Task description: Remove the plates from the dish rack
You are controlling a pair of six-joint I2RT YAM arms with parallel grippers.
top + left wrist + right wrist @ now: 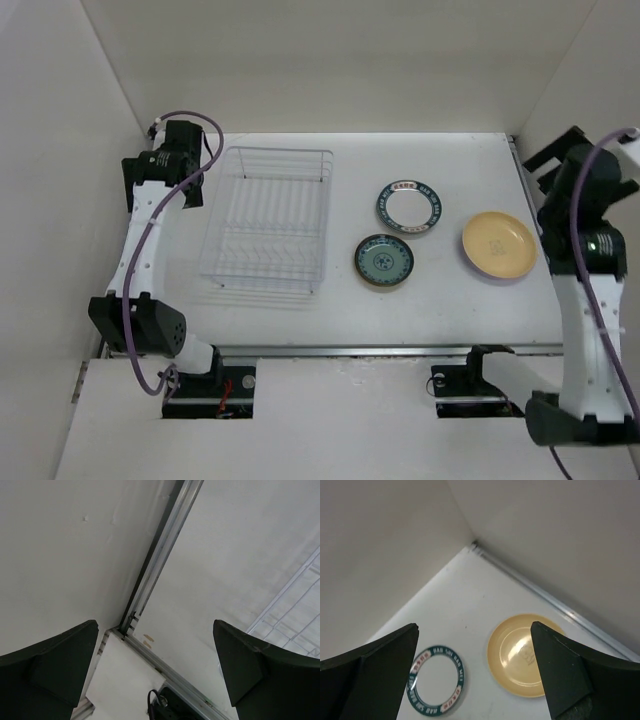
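The dish rack (268,218) sits left of centre in the top view, its long side running up the frame. The white counter (450,160) shows through its pale wire grid. Three plates lie flat on the counter to the right of the rack, outside it. The green-rimmed white plate (408,207) is just right of centre. The teal patterned plate (384,261) is just beside it, lower and to the left. The tan-yellow plate (499,245) is farther right, near the counter's edge.

The left arm (140,235) reaches to the upper left corner. The left jaws stand wide apart over the counter's edge rail, gripping nothing, with a corner of the rack at the lower right of the wrist view. The right arm (590,300) stands at the right edge. The right jaws are also spread wide and grip nothing; the green-rimmed and tan-yellow plates lie below them.
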